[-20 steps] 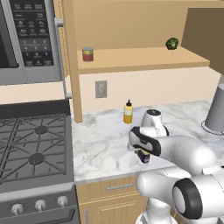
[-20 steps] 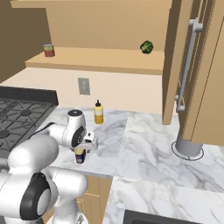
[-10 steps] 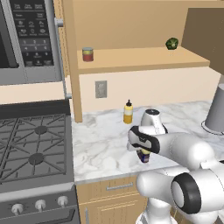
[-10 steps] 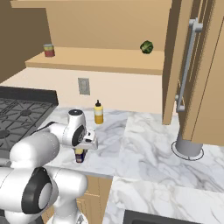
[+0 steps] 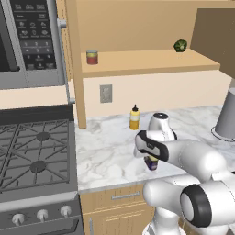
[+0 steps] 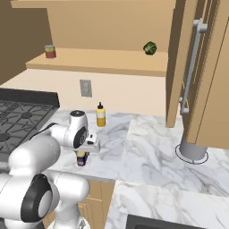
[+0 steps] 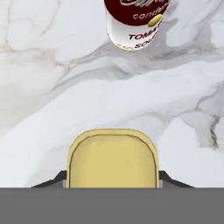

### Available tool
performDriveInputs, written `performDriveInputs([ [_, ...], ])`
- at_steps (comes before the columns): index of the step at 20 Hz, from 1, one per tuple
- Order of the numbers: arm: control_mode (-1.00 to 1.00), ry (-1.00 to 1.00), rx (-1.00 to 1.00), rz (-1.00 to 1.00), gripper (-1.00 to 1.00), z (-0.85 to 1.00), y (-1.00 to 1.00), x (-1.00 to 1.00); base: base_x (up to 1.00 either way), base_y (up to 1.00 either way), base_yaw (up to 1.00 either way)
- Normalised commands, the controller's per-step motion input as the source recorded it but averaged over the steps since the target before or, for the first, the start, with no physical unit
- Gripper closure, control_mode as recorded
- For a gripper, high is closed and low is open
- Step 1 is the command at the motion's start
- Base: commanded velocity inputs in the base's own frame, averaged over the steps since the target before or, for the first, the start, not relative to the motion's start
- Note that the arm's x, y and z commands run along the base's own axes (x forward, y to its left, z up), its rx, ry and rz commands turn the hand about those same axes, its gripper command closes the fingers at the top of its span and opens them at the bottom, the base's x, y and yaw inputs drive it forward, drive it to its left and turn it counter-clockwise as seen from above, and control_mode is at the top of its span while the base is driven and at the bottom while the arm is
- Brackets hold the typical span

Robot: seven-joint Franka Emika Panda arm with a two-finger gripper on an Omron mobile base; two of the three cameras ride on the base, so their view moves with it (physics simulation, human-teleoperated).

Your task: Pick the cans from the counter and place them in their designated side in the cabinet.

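Soup can [image 7: 136,24] just beyond gripped tin [image 7: 113,158]

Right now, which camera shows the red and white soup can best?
The hand view: the red-and-white can stands close on the marble counter, its label readable. In both base views the arm blocks where it stands.

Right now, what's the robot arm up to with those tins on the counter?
Gripper shut on the dark blue tin, low over the marble counter. Soup can waits just beyond. Yellow bottle stands behind, apart; cabinet shelf above.
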Motion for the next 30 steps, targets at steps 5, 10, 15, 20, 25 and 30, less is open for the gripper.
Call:
performDriveInputs([
  [5,-1.0,0.0,0.0,0.0,1.0,0.19,-0.03,-0.11,0.0,0.0,0.0],
  [10,-1.0,0.0,-0.01,0.0,1.0,0.24,-0.02,-0.1,0.0,0.0,0.0],
  [15,-1.0,0.0,-0.02,0.01,1.0,0.27,0.0,-0.07,0.0,0.0,0.0],
  [20,-1.0,0.0,-0.01,0.01,1.0,0.24,0.0,-0.08,0.0,0.0,0.0],
  [25,-1.0,0.0,0.0,0.01,1.0,0.17,-0.01,-0.18,0.0,0.0,0.0],
  [30,-1.0,0.0,0.0,0.01,1.0,0.19,-0.01,-0.2,0.0,0.0,0.0],
])
